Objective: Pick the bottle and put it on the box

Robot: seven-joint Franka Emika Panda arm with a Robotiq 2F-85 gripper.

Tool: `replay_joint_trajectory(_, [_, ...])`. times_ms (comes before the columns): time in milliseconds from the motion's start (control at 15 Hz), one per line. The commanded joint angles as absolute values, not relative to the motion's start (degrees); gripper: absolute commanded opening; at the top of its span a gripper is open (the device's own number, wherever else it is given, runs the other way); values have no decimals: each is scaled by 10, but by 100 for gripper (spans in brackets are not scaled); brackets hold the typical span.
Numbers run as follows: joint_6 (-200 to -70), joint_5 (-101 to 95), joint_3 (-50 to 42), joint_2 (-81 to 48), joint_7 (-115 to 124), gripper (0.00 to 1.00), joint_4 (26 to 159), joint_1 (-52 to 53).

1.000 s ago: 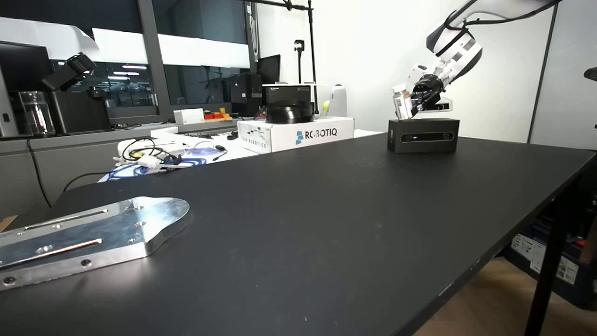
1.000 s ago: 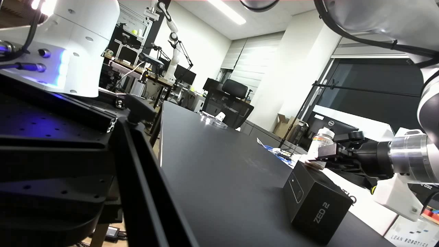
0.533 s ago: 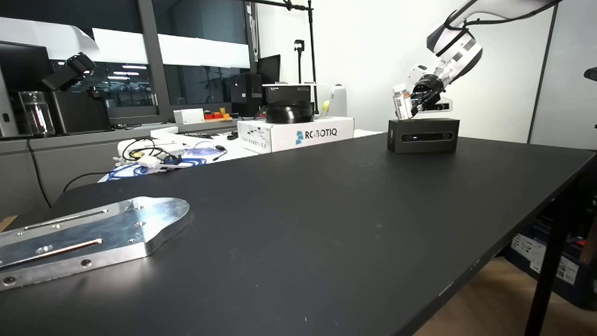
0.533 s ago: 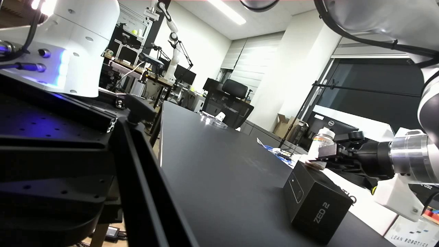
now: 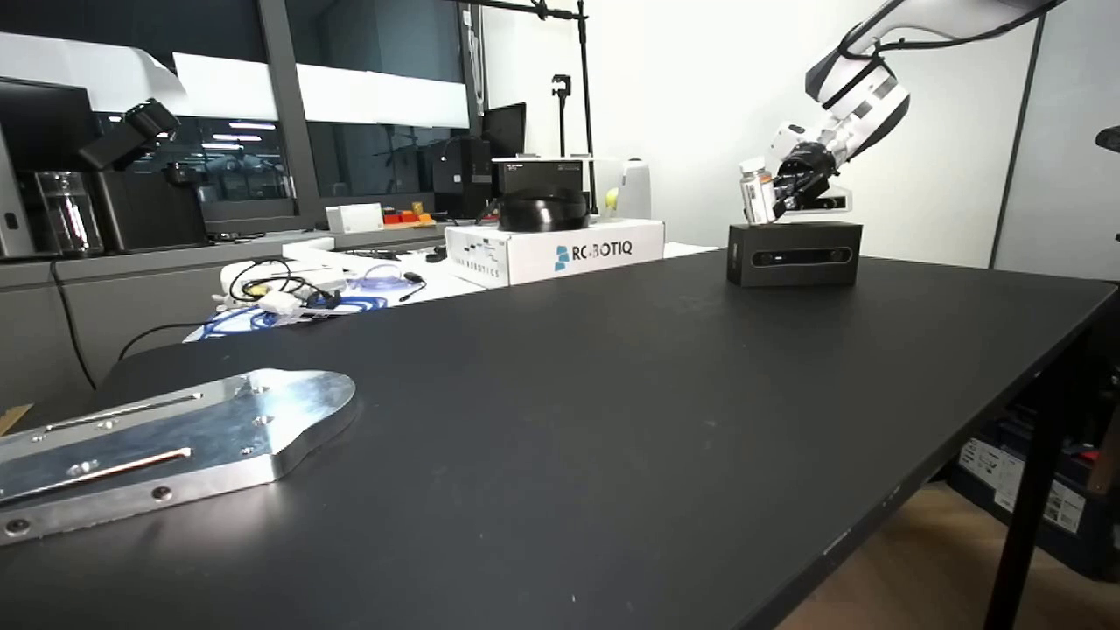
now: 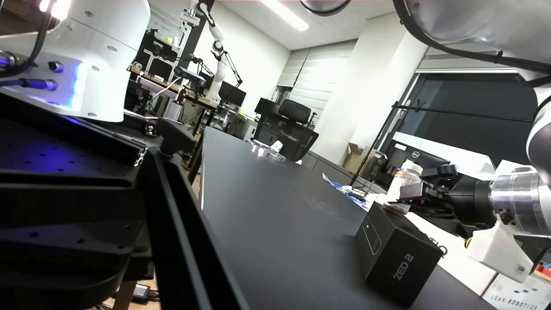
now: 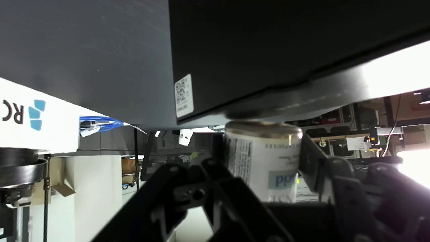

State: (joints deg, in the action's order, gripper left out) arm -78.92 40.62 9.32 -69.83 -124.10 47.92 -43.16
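Observation:
The white bottle [image 5: 758, 194] with an orange-banded label is tilted at the left end of the black box's top in an exterior view. It also shows in an exterior view [image 6: 403, 183] and in the wrist view [image 7: 265, 161]. The black box [image 5: 794, 255] stands on the table and shows its "ZED 2" side in an exterior view [image 6: 400, 262]. My gripper [image 7: 265, 151] is shut on the bottle, with a finger on each side. The bottle's base is right at the box top. I cannot tell whether it touches fully.
The black table [image 5: 525, 420] bears a shiny metal plate [image 5: 184, 429] near its front left. A white printed carton [image 5: 560, 254] stands behind the table, with cables [image 5: 289, 297] beside it. The robot's white base [image 6: 86, 60] shows in an exterior view.
The arm and gripper have shifted slightly, and the bottle in the grip has moved a little to the right in both exterior views. The box has not moved.

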Motion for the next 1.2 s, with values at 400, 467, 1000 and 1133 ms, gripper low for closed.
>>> replay_joint_trajectory(400, [-789, 406, 93, -698, -1241, 55, 479, -431])
replay_joint_trajectory(467, [-789, 406, 93, -698, -1241, 55, 479, -431])
replay_joint_trajectory(1000, [-792, 415, 95, -706, -1232, 30, 475, -436])
replay_joint_trajectory(1133, [-792, 414, 93, -709, -1235, 81, 472, -436])
